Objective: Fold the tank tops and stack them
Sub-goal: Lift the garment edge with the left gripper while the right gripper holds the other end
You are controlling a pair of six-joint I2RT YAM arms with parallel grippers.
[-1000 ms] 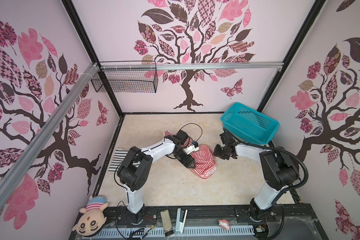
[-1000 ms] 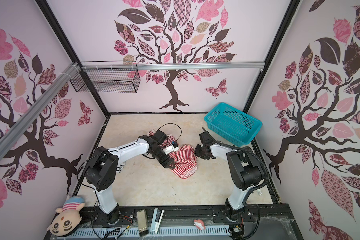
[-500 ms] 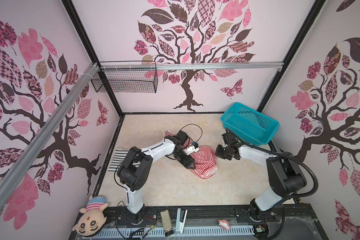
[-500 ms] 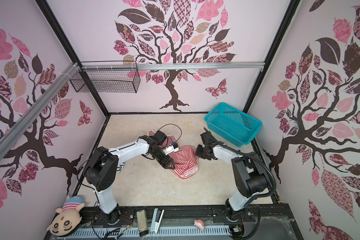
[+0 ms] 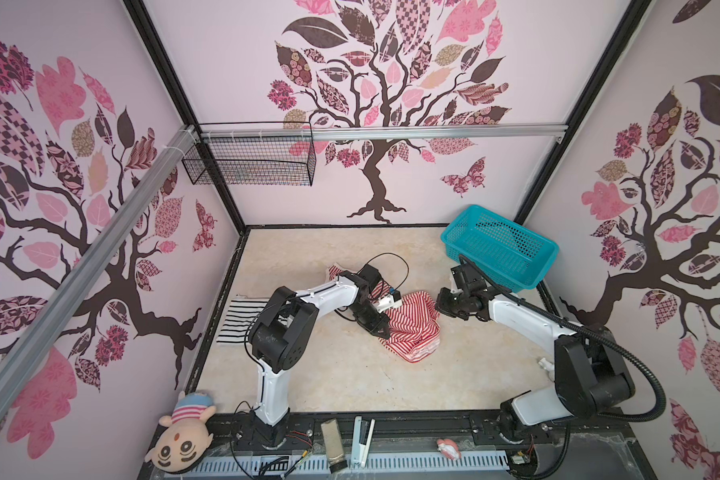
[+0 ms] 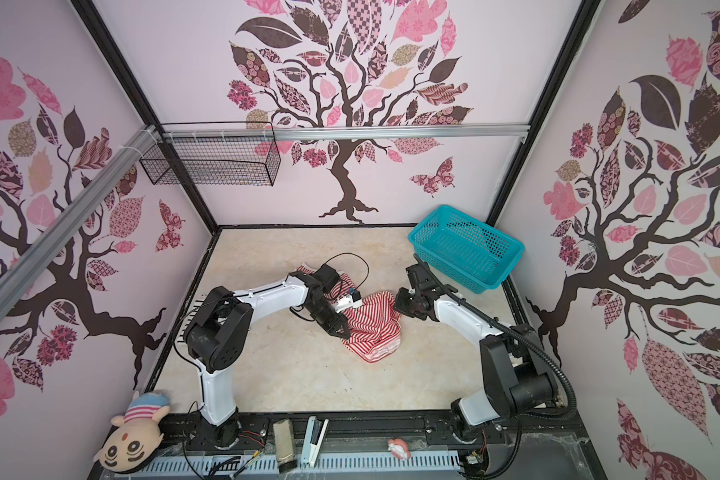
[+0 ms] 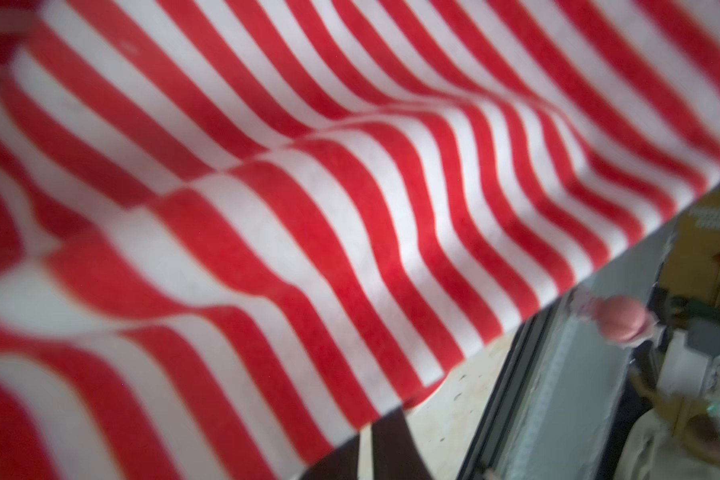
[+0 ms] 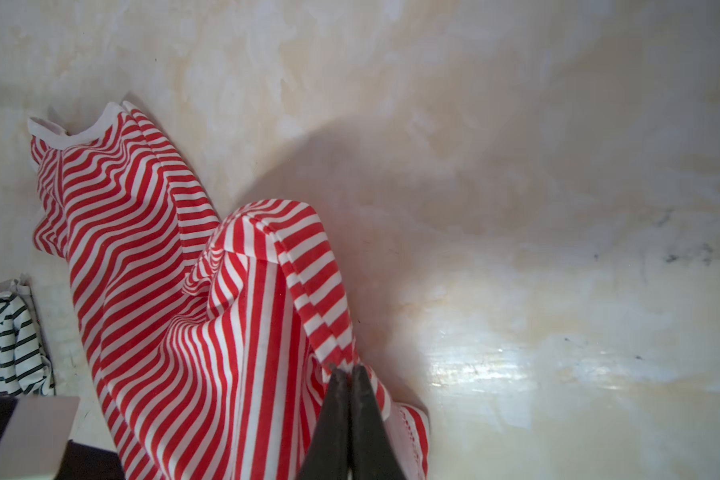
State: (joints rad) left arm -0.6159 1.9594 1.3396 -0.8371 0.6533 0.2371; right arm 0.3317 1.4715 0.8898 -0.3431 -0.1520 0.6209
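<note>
The red-and-white tank top (image 5: 414,332) lies crumpled mid-table, one part raised in a ridge. My left gripper (image 5: 382,332) sits at its left edge, shut on the cloth. In the left wrist view the striped cloth (image 7: 308,208) fills the frame and drapes over the dark fingers (image 7: 391,449). My right gripper (image 5: 439,305) is at the top's right edge, shut on a folded edge of the red-and-white tank top (image 8: 208,332), with its closed tips (image 8: 350,370) pinching it. The black-and-white tank top (image 5: 242,320) lies flat at the left, partly behind the left arm, and also shows in the right wrist view (image 8: 1,340).
A teal basket (image 5: 499,253) stands at the back right, close behind the right arm. A wire basket (image 5: 250,162) hangs on the back wall. A plush doll (image 5: 181,436) and small items (image 5: 362,440) lie along the front rail. A black cable (image 5: 387,266) loops behind the left wrist.
My left gripper has shut on the red-and-white top. The right gripper closed on its edge earlier and stays shut, and the right arm's elbow has swung outward to the right.
</note>
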